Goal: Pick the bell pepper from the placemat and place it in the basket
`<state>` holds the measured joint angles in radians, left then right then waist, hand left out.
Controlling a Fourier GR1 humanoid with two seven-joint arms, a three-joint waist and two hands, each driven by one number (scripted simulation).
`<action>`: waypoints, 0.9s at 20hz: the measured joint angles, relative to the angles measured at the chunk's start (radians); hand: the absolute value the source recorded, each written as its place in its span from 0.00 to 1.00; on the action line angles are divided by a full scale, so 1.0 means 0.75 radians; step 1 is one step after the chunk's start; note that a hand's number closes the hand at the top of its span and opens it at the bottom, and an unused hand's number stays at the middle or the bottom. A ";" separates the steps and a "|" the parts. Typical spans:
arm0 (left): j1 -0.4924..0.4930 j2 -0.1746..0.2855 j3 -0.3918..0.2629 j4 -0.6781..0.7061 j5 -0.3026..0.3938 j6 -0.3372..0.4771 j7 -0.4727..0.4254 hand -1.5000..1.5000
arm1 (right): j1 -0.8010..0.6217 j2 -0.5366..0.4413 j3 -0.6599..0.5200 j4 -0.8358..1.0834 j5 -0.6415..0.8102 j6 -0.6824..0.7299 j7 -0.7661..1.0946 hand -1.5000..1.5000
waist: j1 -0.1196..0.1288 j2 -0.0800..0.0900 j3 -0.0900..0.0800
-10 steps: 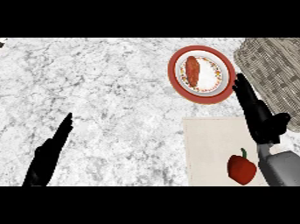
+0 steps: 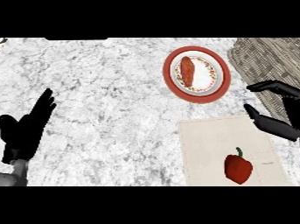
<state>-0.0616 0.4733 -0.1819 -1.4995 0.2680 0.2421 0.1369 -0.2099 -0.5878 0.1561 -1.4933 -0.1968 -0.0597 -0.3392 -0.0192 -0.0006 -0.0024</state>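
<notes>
Basket [image 2: 275,59] of woven wicker stands at the counter's [image 2: 100,87] far right corner, partly cut off; I cannot tell what it holds. Beside it to the left, a red-rimmed plate [image 2: 167,72] carries one reddish piece of food [image 2: 188,70]. Nearer, the pale placemat [image 2: 207,144] bears the red bell pepper [image 2: 238,168], stem pointing away, close to the front edge. A small mark near the mat's right edge is too tiny to read. The right hand [image 2: 299,114] hovers over the mat's far right corner, fingers curved and spread from the thumb, holding nothing. The left hand [image 2: 24,131] rests at lower left, fingers straight together, with bare marble all around it.
</notes>
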 measured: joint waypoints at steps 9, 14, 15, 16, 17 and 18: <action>-0.122 0.005 0.087 0.116 0.063 -0.087 0.023 0.50 | 0.011 0.218 0.329 -0.333 0.567 -0.426 0.395 0.00 | 0.009 -0.005 -0.001; -0.134 0.005 0.106 0.150 0.067 -0.104 0.019 0.50 | -0.083 0.123 0.352 -0.491 0.687 -0.299 0.913 0.00 | -0.001 -0.011 -0.005; -0.137 0.004 0.108 0.148 0.067 -0.101 0.026 0.50 | -0.100 0.082 0.347 -0.512 0.709 -0.257 1.004 0.00 | -0.005 -0.015 -0.006; -0.131 0.006 0.110 0.145 0.067 -0.101 0.028 0.50 | -0.108 0.030 0.340 -0.528 0.734 -0.213 1.083 0.00 | -0.010 -0.019 -0.007; -0.130 0.011 0.112 0.147 0.067 -0.104 0.030 0.50 | -0.127 -0.023 0.328 -0.528 0.760 -0.166 1.160 0.00 | -0.012 -0.020 -0.009; -0.126 0.013 0.116 0.150 0.068 -0.105 0.027 0.50 | -0.139 -0.077 0.314 -0.533 0.782 -0.118 1.236 0.00 | -0.017 -0.021 -0.010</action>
<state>-0.1565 0.4832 -0.0948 -1.3872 0.3187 0.1637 0.1571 -0.3140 -0.6458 0.3917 -1.8934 0.3897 -0.1479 0.5874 -0.0318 -0.0163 -0.0098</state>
